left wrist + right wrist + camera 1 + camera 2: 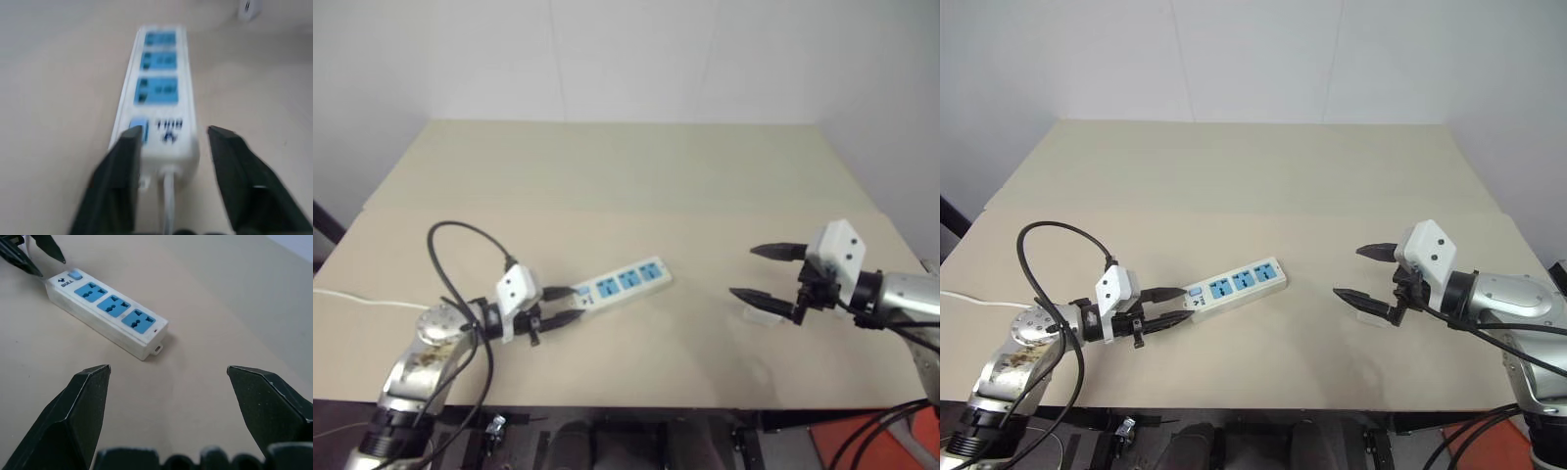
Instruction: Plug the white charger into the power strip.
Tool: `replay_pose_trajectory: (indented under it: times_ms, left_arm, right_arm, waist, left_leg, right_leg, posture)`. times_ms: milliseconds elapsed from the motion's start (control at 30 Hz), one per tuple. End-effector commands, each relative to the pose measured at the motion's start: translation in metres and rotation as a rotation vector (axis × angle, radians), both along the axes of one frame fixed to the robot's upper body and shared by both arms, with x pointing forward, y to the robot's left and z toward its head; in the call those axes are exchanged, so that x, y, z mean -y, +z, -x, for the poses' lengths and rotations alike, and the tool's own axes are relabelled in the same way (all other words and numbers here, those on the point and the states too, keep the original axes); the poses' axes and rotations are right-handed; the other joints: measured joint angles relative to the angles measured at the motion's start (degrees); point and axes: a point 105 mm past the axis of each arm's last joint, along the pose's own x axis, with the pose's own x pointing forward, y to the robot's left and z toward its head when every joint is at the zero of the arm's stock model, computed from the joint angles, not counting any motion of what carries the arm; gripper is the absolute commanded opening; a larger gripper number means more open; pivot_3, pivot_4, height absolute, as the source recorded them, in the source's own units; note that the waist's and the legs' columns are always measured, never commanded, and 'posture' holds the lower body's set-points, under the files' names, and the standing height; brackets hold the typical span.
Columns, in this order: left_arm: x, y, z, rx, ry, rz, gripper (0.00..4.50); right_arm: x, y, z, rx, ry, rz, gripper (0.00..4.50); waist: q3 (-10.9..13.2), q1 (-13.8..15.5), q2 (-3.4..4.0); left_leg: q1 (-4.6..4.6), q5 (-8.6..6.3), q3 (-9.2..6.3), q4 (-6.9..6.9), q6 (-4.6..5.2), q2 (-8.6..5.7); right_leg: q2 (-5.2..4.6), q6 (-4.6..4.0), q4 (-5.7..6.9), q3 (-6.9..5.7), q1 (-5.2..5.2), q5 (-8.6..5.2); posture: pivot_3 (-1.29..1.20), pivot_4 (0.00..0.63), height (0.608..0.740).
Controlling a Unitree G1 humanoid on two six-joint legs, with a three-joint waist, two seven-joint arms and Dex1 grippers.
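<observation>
While the right hand (1363,273) hangs wide apart and empty, the left hand (171,142) straddles the power strip's (625,282) switch end, parted.

A broad beige counter (636,176) takes up most of the room, its matte top crossed by a faint seam (running from nine o'clock to three o'clock). Plain white walls (607,59) rise beyond its twelve o'clock edge. Light is soft and even. An orange-red object (862,446) sits at five o'clock.
</observation>
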Motion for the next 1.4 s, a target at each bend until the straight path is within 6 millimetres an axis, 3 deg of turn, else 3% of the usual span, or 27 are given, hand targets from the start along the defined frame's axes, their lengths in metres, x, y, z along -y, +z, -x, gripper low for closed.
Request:
replay_pose_trajectory:
  times_ms: [33, 133, 300, 633, 833, 900, 1000, 1200, 1400]
  left_arm:
    - [0.001, 0.013, -0.002, 0.079, -0.011, 0.048, 3.68]
    - [0.002, 0.007, -0.012, 0.097, 0.016, 0.057, 4.48]
    - [0.004, -0.01, -0.027, 0.084, 0.003, 0.045, 4.48]
    - [0.019, -0.036, -0.034, 0.021, -0.054, 0.035, 4.48]
    - [0.021, -0.072, -0.033, -0.079, -0.006, -0.009, 4.48]
    - [0.021, -0.08, -0.03, -0.103, -0.007, -0.009, 4.07]
    - [0.021, -0.079, -0.029, -0.111, -0.007, 0.019, 3.33]
    - [0.025, -0.07, -0.027, -0.102, -0.074, 0.025, 3.32]
    - [0.037, -0.042, -0.02, -0.02, -0.255, 0.007, 3.32]
  right_arm:
    - [-0.002, 0.008, 0.001, 0.039, 0.014, 0.004, 4.5]
    - [-0.003, 0.008, 0.001, 0.04, 0.014, 0.001, 4.5]
    - [-0.003, 0.011, 0.003, 0.046, 0.018, 0.0, 4.5]
    - [0.0, 0.017, 0.007, 0.061, 0.007, 0.005, 4.5]
    - [-0.003, 0.022, 0.007, 0.073, 0.022, 0.008, 4.5]
    - [-0.003, 0.023, 0.007, 0.076, 0.026, 0.01, 4.5]
    - [-0.002, 0.024, 0.006, 0.078, 0.027, 0.012, 4.5]
    - [0.0, 0.027, 0.005, 0.078, 0.034, 0.027, 4.5]
    - [0.007, 0.027, -0.001, 0.051, 0.066, 0.096, 4.5]
  waist:
    - [0.0, 0.0, 0.0]
    - [0.0, 0.0, 0.0]
    - [0.0, 0.1, 0.0]
    - [0.0, 0.0, 0.0]
    - [-0.1, 0.2, 0.1]
    - [-0.2, 0.3, 0.33]
    - [-0.4, 0.3, 0.62]
    - [-0.4, 0.1, 0.66]
    - [-0.4, 0.1, 0.56]
  left_leg:
    - [0.0, 0.0, 0.0, 0.0, 0.0, 0.0]
    - [0.04, 0.0, 0.01, 0.0, 0.0, -0.01]
    - [0.01, 0.0, 0.0, 0.0, 0.0, -0.03]
    - [0.0, 0.0, 0.0, 0.01, 0.0, -0.03]
    - [0.07, 0.0, -0.01, 0.01, 0.0, -0.05]
    - [0.16, 0.0, -0.01, 0.01, 0.0, -0.1]
    - [0.48, 0.0, 0.0, 0.01, 0.0, -0.11]
    - [0.74, -0.01, 0.01, -0.01, 0.0, -0.09]
    - [0.55, -0.02, 0.02, -0.01, -0.01, -0.12]
  right_leg:
    - [0.0, 0.0, 0.0, 0.0, 0.0, 0.0]
    - [0.0, 0.0, 0.02, 0.01, 0.03, 0.0]
    - [0.03, 0.01, -0.01, 0.0, 0.03, 0.0]
    - [0.02, 0.01, 0.0, 0.0, 0.03, 0.01]
    - [0.0, 0.02, 0.0, -0.01, 0.11, 0.01]
    - [-0.06, 0.04, 0.0, -0.01, 0.21, 0.0]
    - [-0.07, 0.29, 0.0, -0.01, 0.49, -0.15]
    - [-0.07, 0.46, -0.04, -0.01, 0.78, -0.28]
    - [-0.12, 0.33, -0.13, -0.02, 0.63, -0.2]
  posture:
    - [0.0, 0.15, 0.74]
    - [0.0, 0.15, 0.74]
    - [0.0, 0.15, 0.74]
    - [0.0, 0.15, 0.74]
    - [0.0, 0.15, 0.74]
    - [0.0, 0.15, 0.74]
    - [0.0, 0.15, 0.74]
    - [0.0, 0.15, 0.74]
    - [0.0, 0.15, 0.74]
